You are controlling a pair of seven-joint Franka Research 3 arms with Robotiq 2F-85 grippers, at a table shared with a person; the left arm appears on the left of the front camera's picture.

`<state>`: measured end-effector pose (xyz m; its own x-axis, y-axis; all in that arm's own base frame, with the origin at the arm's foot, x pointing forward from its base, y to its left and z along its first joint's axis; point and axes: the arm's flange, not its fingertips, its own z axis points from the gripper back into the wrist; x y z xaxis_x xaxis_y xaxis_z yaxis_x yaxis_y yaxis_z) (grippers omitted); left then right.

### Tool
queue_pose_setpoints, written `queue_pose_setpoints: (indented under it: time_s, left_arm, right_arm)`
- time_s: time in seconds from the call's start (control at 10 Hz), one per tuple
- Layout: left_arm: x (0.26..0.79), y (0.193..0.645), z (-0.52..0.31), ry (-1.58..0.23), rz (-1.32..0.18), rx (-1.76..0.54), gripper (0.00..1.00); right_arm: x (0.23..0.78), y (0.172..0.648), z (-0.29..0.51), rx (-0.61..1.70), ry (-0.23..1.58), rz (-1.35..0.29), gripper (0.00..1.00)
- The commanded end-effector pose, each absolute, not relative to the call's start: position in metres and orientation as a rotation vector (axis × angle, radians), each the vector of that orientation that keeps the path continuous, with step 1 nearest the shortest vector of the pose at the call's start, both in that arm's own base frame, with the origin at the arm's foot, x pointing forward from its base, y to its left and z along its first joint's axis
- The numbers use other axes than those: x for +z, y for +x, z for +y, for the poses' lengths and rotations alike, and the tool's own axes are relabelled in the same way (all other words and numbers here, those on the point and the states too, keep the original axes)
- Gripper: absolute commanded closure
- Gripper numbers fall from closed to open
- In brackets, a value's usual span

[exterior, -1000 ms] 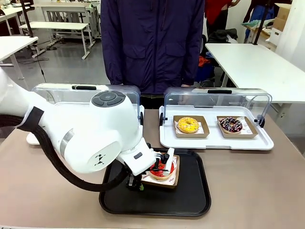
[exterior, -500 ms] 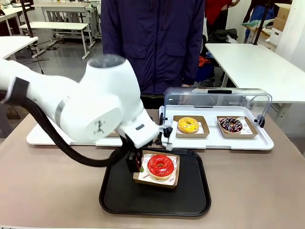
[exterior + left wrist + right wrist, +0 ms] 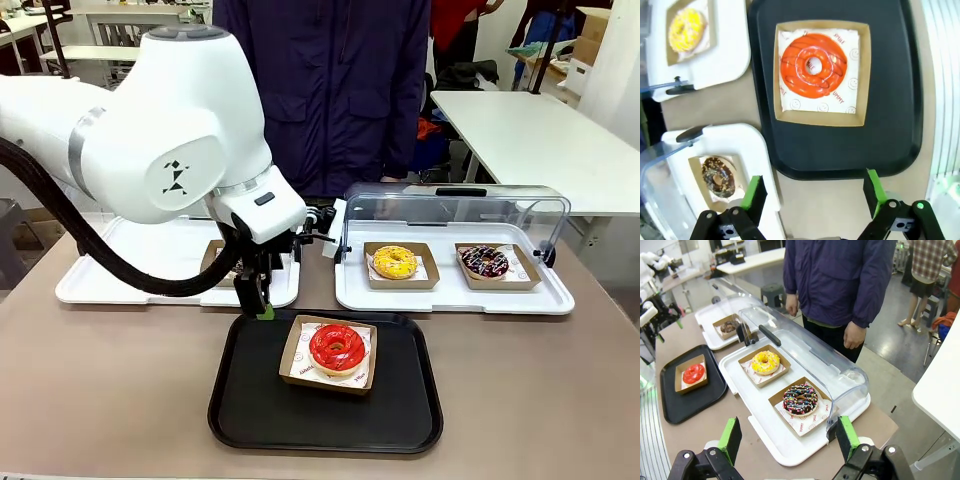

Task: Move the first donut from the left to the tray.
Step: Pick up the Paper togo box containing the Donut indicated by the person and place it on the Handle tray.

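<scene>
Lifted up and back off the glossy red-iced ring donut [image 3: 337, 347] since a second ago: left gripper [image 3: 262, 300], jaws wide, empty.
Sitting in its brown cardboard holder on the flat black tray [image 3: 400, 420]; placement apparently done. Right gripper [image 3: 788, 441] wide, idle.

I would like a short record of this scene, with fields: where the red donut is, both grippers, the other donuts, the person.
red donut: in its cardboard holder, resting on the black tray
left gripper: open, empty, above the tray's edge
right gripper: open, empty
yellow donut: on the white tray
sprinkled chocolate donut: same white tray
person: standing at the far side
</scene>
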<state>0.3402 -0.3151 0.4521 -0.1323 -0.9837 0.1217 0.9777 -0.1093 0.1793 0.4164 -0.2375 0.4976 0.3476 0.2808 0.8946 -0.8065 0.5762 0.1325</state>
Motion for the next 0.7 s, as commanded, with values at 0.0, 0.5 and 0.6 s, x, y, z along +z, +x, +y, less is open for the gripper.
queue_pose_setpoints:
  time_s: [0.0,0.5,0.6]
  left_arm:
    - [0.4465,0.3338,-0.3233,0.035,-0.264,-1.689,0.0]
    - [0.4465,0.3338,-0.3233,0.035,-0.264,-1.689,0.0]
    - [0.4465,0.3338,-0.3233,0.035,-0.264,-1.689,0.0]
  right_arm:
    - [0.5001,0.4163,-0.236,0.775,0.641,-0.986,0.0]
    - [0.5001,0.4163,-0.236,0.775,0.641,-0.986,0.0]
    - [0.5001,0.4163,-0.236,0.775,0.641,-0.986,0.0]
